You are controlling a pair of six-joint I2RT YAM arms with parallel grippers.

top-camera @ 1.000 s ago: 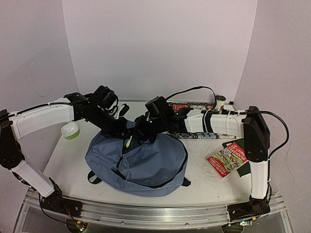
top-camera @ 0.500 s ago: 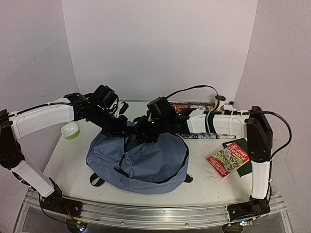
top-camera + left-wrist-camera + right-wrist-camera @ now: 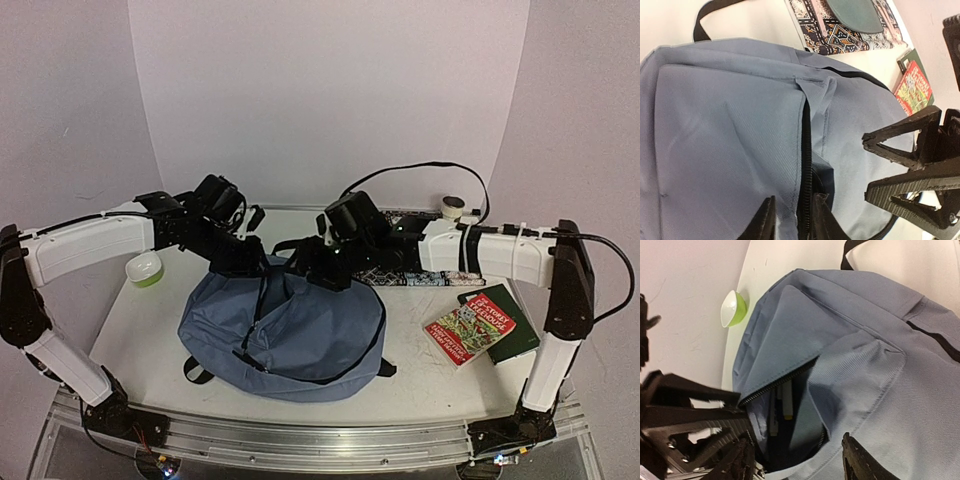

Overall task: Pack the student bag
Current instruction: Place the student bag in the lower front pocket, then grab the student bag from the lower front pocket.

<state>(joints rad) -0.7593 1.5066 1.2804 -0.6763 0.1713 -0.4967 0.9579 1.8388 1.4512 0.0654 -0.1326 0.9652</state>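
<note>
We judge this to be the end of a stowing step. At the 11 o'clock corner of the student bag (image 3: 285, 335), which lies slumped at mid-table toward the near edge, the left gripper (image 3: 795, 225) sits low on the fabric. Its jaws are only a little apart and bracket the zip line of the zip pocket (image 3: 790, 415); we cannot tell whether they pinch the cloth or merely straddle it. The pocket mouth gapes, and pens (image 3: 785, 402) stand inside it. Just past it, at the bag's 12 o'clock, the right gripper (image 3: 800, 465) hangs over the opening with its jaws spread wide and nothing between them. In our view the next move calls for one of two things. Either the mouth is kept propped while the right gripper fetches more, most likely the books (image 3: 468, 328) lying well apart at the bag's 3 o'clock, or the pocket is zipped while the left side steadies the fabric. As for pose, the left arm (image 3: 90, 245) reaches in from 9 o'clock, forearm nearly level, wrist tipped down onto the bag. The right arm (image 3: 490, 250) stretches in from 3 o'clock, long and almost horizontal, with its wrist angled down toward the pocket.
</note>
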